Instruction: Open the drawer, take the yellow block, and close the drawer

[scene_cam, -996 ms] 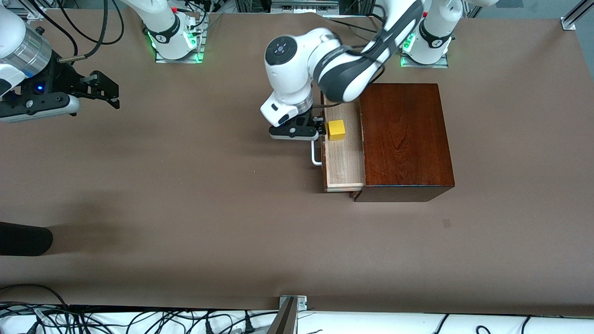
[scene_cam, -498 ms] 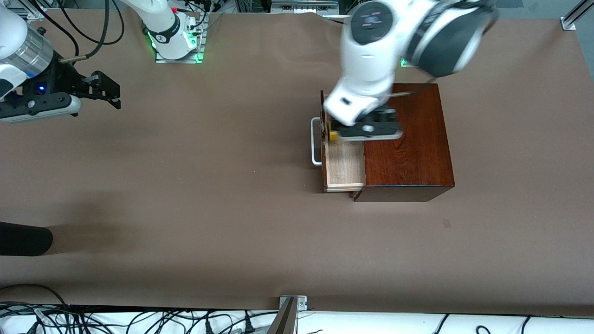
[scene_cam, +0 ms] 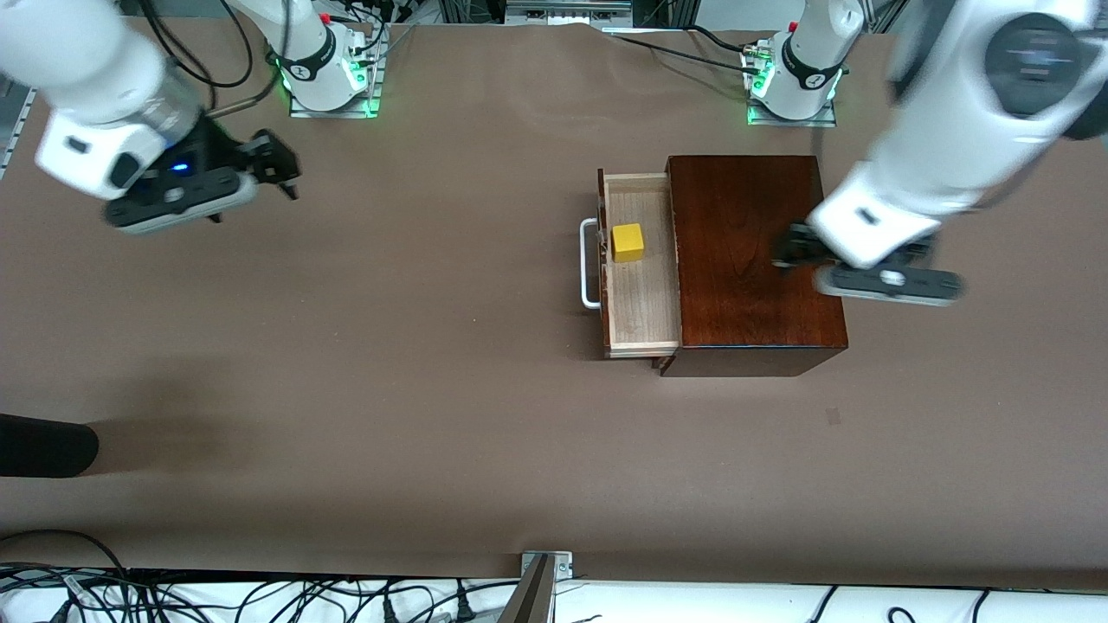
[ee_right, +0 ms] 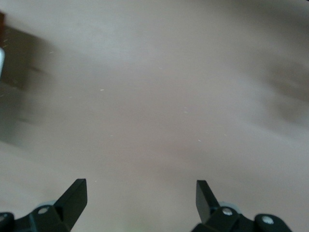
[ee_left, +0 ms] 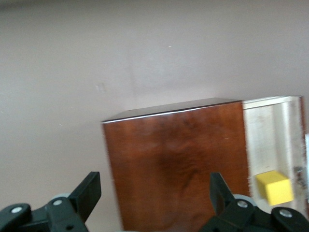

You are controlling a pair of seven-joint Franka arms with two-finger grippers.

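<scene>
The pale-wood drawer (scene_cam: 640, 268) stands open mid-frame, the small yellow cube (scene_cam: 628, 242) inside. The left gripper (scene_cam: 792, 251), over the dark reddish-brown box (scene_cam: 753, 260), and the right gripper (scene_cam: 273, 160), upper left, gape wide, empty.

- My left arm reaches down from its base and bends toward the left arm's end of the table; its wrist points downward.
- My left gripper (scene_cam: 792, 251) hangs in the air, fingers (ee_left: 89, 191) spread wide with nothing between them.
- My right arm is raised toward its own end of the table.
- My right gripper (scene_cam: 279, 164) is up in the air, fingers (ee_right: 75, 195) wide apart, holding nothing.
</scene>
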